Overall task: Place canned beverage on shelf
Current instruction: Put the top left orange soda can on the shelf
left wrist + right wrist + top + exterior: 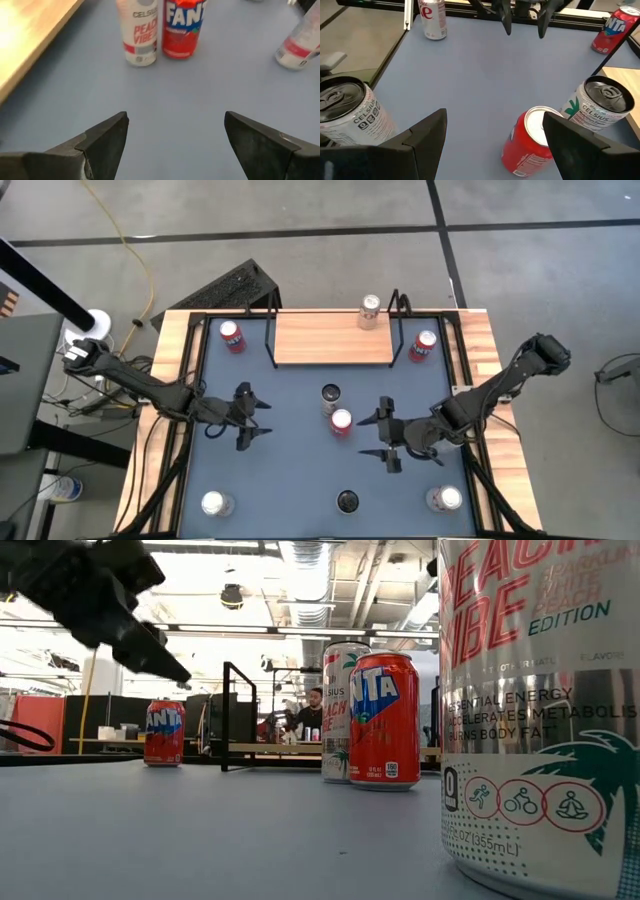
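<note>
The shelf (330,338), a light-wood board on a black wire frame, stands at the table's far middle with a silver can (370,310) on its far right part. At mid-table a white can (331,396) and a red can (341,422) stand upright side by side, and both also show in the left wrist view, white can (140,32) and red can (182,27). My left gripper (250,418) hovers open to their left, pointing at them. My right gripper (385,435) hovers open to their right, with the red can (527,142) just ahead of its fingers. Neither touches anything.
Red cans stand beside the shelf's legs at the far left (232,336) and far right (424,346). Along the near edge stand a white can (213,503), a dark-topped white can (347,501) and another white can (444,498). Wooden rails (168,410) border the blue tabletop.
</note>
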You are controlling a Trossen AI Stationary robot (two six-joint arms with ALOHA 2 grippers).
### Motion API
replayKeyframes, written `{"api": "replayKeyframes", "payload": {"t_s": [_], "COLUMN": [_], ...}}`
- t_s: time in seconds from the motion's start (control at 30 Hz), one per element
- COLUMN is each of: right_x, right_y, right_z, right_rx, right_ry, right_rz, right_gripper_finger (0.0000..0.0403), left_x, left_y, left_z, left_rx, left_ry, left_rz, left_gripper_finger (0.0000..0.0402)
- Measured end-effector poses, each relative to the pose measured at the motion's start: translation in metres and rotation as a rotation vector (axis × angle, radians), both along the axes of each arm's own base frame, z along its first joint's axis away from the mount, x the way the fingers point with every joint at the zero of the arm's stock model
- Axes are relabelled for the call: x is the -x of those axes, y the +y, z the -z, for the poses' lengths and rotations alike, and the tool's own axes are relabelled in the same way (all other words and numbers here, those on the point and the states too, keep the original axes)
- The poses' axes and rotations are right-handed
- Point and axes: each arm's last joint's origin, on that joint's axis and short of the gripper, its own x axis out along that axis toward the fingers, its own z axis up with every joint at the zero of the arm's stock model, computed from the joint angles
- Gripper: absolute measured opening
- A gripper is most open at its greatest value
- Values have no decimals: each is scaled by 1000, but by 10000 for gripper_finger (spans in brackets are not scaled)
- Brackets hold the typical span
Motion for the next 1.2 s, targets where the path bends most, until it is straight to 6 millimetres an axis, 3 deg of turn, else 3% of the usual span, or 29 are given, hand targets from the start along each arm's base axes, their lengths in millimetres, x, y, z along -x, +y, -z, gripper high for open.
{"api": "replayKeyframes", "payload": {"t_s": [0.27,0.43,0.87,1.2], "right_x": [1,1,1,1], "right_y": [0,-1,-1,-1], "right_z": [1,2,2,2], "right_rx": [7,11,14,14], "right_ry": [12,17,19,21], "right_rz": [0,0,3,3], "right_gripper_finger": [317,317,317,317], "left_x": [0,0,-1,-4], "left_y": [11,20,41,70], "left_z": [-47,-52,-51,-91], "left_rx": [-187,-238,-249,-246], "left_ry": [126,120,189,135], "left_rz": [-240,-349,-411,-542], "left_gripper_finger": [319,319,319,319]}}
